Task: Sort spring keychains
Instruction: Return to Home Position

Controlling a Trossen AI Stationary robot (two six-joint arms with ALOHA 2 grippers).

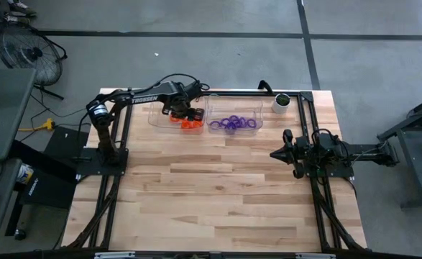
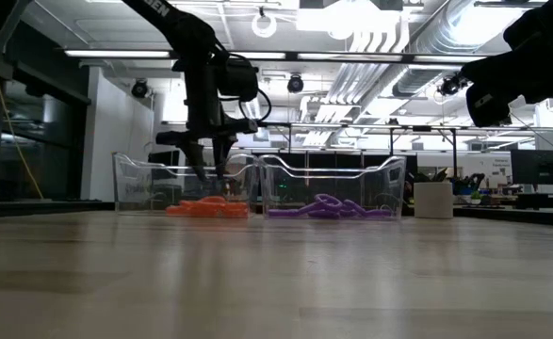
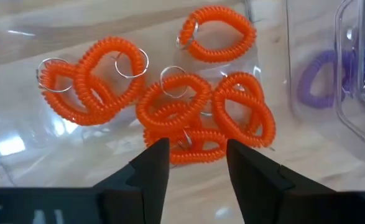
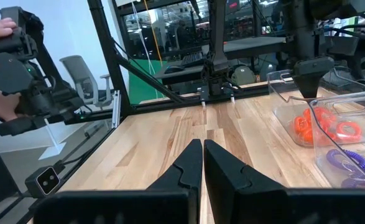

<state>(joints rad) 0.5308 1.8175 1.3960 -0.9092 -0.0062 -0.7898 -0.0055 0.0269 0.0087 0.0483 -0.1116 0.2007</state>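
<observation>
Left gripper (image 3: pixel 198 149) parted, empty. Orange spring keychains (image 3: pixel 170 115) heaped just ahead of tips, metal rings attached. Purple spring keychains (image 3: pixel 319 78) sideways, cut off behind clear bin wall (image 3: pixel 291 62). Right gripper (image 4: pixel 203 144) closed, empty.

High view: I look straight down from well above. The whole table (image 1: pixel 218 194) is in frame, with the left bin (image 1: pixel 159 115) and right bin (image 1: pixel 232 106) at its 12 o'clock edge.
Low view: I sit at board level at the 6 o'clock edge, facing 12 o'clock, with the bins far off.
Left wrist view: I look down into the left bin at close range, past the left gripper (image 3: pixel 194 149).
Right wrist view: from the 3 o'clock side I face 9 o'clock, low over the boards, past the right gripper (image 4: pixel 203 146).
Shared: all four views take in the orange spring keychains (image 3: pixel 198 118) and purple spring keychains (image 2: pixel 328 209).
</observation>
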